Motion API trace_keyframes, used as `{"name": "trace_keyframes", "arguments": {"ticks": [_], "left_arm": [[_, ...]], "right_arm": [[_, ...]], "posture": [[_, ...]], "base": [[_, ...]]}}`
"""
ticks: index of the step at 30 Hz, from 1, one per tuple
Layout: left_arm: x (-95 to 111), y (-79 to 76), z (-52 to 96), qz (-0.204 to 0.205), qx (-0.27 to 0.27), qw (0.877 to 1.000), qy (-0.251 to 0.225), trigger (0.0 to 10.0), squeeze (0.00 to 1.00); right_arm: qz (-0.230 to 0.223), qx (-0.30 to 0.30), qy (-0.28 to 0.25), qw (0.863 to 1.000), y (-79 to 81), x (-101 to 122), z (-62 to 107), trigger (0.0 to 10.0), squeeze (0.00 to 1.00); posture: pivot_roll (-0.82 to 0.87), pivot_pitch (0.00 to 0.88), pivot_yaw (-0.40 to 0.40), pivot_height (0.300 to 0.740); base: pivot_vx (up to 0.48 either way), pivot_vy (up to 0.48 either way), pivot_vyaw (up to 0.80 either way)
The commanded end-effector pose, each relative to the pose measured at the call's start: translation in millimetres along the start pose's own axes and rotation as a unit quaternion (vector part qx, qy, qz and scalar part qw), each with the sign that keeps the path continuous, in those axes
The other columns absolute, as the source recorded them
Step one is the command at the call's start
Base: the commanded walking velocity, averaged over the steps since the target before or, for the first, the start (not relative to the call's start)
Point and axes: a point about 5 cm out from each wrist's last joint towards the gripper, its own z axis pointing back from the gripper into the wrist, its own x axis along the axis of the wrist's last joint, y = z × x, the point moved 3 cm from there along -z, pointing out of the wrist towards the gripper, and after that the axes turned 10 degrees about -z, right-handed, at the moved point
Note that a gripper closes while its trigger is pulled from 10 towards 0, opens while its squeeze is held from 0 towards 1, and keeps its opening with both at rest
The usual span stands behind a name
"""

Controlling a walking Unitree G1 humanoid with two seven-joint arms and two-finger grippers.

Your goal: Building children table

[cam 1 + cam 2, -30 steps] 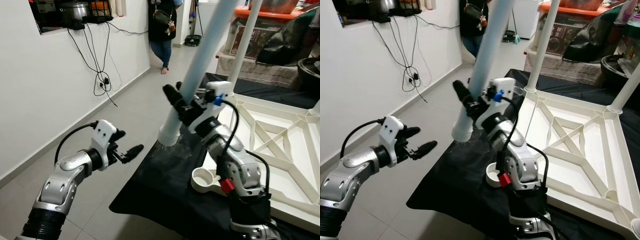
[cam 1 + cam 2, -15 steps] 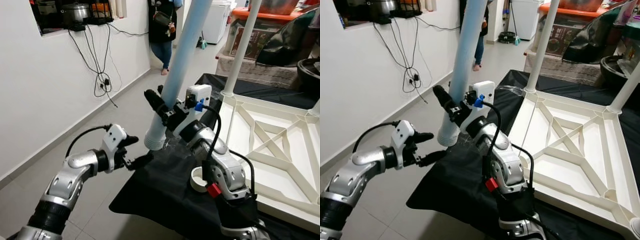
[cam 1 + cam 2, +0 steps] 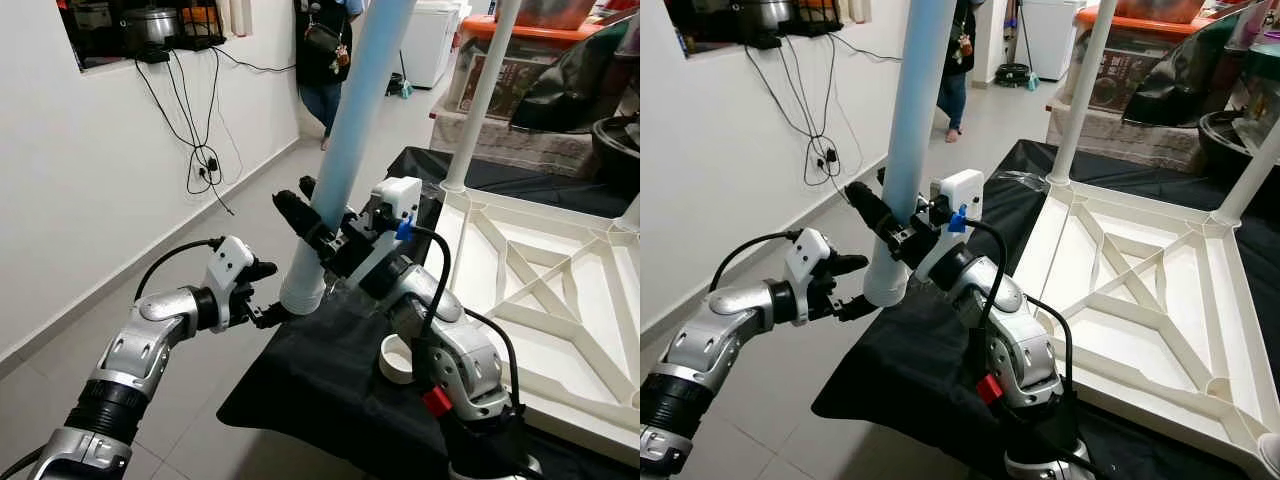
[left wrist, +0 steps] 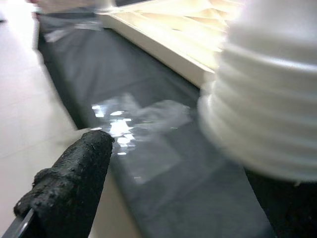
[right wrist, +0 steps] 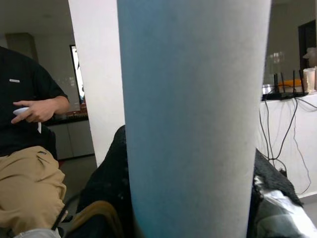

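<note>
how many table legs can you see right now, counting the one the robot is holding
3. A blue leg is held in the right gripper. A white leg stands at the tabletop frame's far-left corner, and another white leg at its far-right corner. More may be out of frame.

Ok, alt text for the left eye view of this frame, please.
The right gripper clamps a long pale-blue table leg, held nearly upright over a black cloth. The left gripper reaches toward the leg's white ribbed end; an upturned white tabletop frame lies on the right.

Tiled floor [image 3: 200, 260] under black cloth [image 3: 330, 390], white tabletop [image 3: 560, 310].
</note>
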Motion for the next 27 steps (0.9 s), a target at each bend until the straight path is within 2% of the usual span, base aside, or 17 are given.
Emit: {"name": "trace_keyframes", "arguments": {"ticks": [1,3,6,11,13,21,22,23,24,27], "left_arm": [[16.2,-5.1,-7.3,-0.019,-0.035,0.999,-0.025,10.0,0.00],[12.8,-12.8,-10.2,-0.024,-0.065,0.997,-0.019,10.0,0.00],[11.6,-15.4,-11.6,-0.025,-0.075,0.997,-0.018,10.0,0.00],[14.7,-12.0,-16.5,-0.022,-0.062,0.997,-0.029,10.0,0.00],[18.7,-4.4,-19.0,-0.025,-0.045,0.998,-0.038,10.0,0.00],[23.0,5.9,-18.7,-0.033,-0.018,0.998,-0.047,10.0,0.00],[22.5,6.4,-18.2,-0.033,-0.017,0.998,-0.047,4.0,0.00],[22.5,6.4,-18.2,-0.033,-0.017,0.998,-0.047,4.0,0.00],[21.3,5.2,-17.7,-0.032,-0.022,0.998,-0.048,0.0,0.00],[19.1,2.5,-17.4,-0.033,-0.031,0.998,-0.045,0.0,0.00]], "right_arm": [[-0.018,-0.003,0.020,1.000,-1.5,-12.1,-0.1,0.0,0.00],[-0.016,-0.014,0.013,1.000,-5.4,-9.9,-3.2,0.0,0.00],[-0.015,-0.019,0.009,1.000,-7.0,-8.2,-5.2,0.0,0.00],[-0.019,-0.012,0.008,1.000,-3.7,-7.3,-8.6,0.0,0.00],[-0.027,0.004,0.016,0.999,2.5,-11.9,-9.0,0.0,0.00],[-0.029,0.011,0.027,0.999,4.8,-16.7,-6.6,0.0,0.00],[-0.030,0.009,0.026,0.999,3.8,-16.5,-6.2,0.0,0.00],[-0.030,0.009,0.026,0.999,3.8,-16.5,-6.2,0.0,0.00],[-0.029,0.008,0.025,0.999,2.9,-15.7,-6.2,0.0,0.00],[-0.029,0.008,0.024,0.999,2.3,-14.7,-6.4,0.0,0.00]], "posture": [[0.04,0.000,-0.029,0.740],[0.04,0.000,-0.023,0.740],[0.04,0.000,-0.023,0.740],[0.03,0.000,-0.027,0.740],[0.04,0.000,-0.032,0.740],[0.03,0.000,-0.033,0.740],[0.03,0.000,-0.033,0.740],[0.03,0.000,-0.033,0.740],[0.03,0.000,-0.033,0.740],[0.03,0.000,-0.032,0.740]], "base": [[0.000,0.000,0.00],[0.000,0.000,0.00],[0.000,0.000,0.00],[0.000,0.000,0.00],[0.000,0.000,0.00],[0.000,0.000,0.00],[0.000,0.000,0.00],[0.000,0.000,0.00],[0.000,0.000,0.00],[0.000,0.000,0.00]]}}
